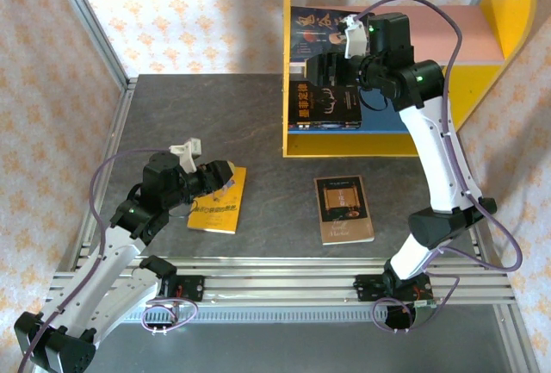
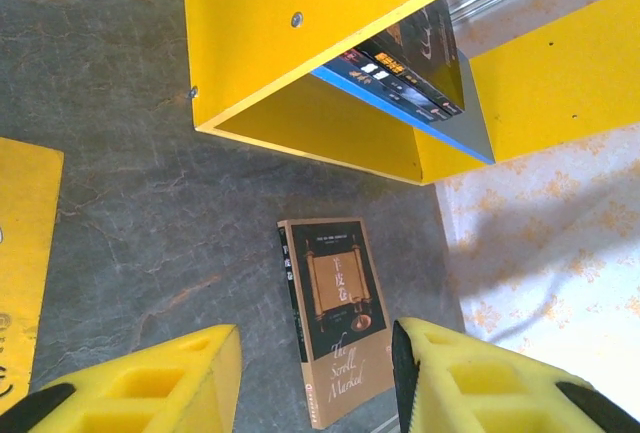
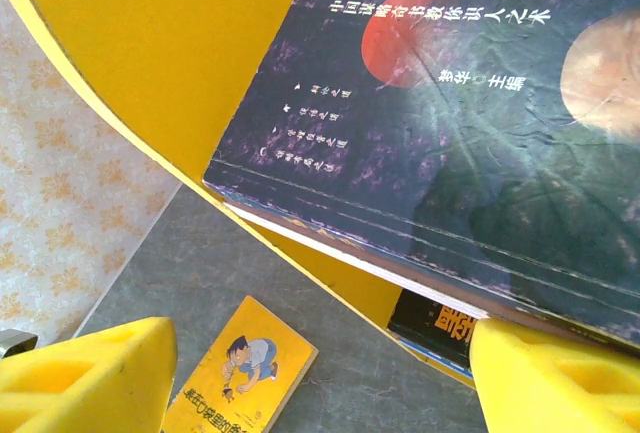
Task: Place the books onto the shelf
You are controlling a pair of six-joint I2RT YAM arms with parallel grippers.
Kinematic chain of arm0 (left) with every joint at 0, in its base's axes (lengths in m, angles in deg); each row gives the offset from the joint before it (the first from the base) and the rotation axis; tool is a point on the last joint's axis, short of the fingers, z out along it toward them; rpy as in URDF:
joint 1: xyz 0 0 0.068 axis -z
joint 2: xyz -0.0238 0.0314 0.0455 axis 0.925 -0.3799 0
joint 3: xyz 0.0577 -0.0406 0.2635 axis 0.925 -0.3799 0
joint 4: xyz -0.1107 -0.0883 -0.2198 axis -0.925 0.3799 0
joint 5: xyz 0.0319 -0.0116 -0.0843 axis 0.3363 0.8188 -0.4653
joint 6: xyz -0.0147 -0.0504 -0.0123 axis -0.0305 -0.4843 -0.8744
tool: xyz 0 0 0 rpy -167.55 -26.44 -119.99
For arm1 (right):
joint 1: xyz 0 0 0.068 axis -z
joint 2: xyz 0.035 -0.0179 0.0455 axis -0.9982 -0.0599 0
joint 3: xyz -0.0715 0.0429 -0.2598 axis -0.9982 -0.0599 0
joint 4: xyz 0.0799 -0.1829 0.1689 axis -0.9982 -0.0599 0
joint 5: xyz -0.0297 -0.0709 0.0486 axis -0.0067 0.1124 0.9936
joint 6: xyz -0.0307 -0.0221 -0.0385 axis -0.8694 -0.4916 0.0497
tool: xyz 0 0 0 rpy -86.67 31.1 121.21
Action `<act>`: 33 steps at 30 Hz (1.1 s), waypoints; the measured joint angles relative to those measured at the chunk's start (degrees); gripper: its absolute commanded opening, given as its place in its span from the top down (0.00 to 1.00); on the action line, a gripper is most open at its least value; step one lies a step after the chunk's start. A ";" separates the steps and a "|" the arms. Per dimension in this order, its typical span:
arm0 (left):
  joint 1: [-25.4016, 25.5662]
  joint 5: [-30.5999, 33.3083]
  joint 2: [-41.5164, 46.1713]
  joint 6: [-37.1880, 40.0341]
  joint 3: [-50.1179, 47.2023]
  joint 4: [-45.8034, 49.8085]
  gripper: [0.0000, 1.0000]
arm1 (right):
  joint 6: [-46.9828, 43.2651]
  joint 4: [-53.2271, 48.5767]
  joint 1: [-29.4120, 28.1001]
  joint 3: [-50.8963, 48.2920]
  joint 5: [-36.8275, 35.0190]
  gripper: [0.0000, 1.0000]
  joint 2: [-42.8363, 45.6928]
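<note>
The shelf stands at the back right, with yellow sides, a pink upper board and a blue lower board. A dark book lies on the upper board and a black one with a yellow title on the lower board. My right gripper is open in front of these two, its fingertips wide apart just under the dark book's edge. A brown and black book lies flat on the table. My left gripper hangs open over the yellow book, holding nothing.
The grey table is walled in by patterned panels on the left and back. A metal rail with both arm bases runs along the near edge. In the left wrist view the brown book lies past the open fingers, below the shelf.
</note>
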 measured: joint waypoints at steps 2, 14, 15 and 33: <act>0.00 0.13 0.26 0.04 0.00 0.24 0.56 | -0.24 0.11 -0.09 -0.76 -0.50 0.23 0.50; 0.00 2.21 0.07 0.92 -0.28 1.46 0.53 | 1.38 4.24 -0.20 -31.32 -7.54 0.23 23.19; 0.00 2.40 -0.26 0.87 -0.81 1.03 0.53 | 1.99 4.72 -0.20 -34.64 -8.17 0.23 25.64; 14.69 16.90 -16.92 -1.18 -8.28 -0.74 0.56 | 16.09 8.83 -0.70 -78.42 -15.06 0.27 39.39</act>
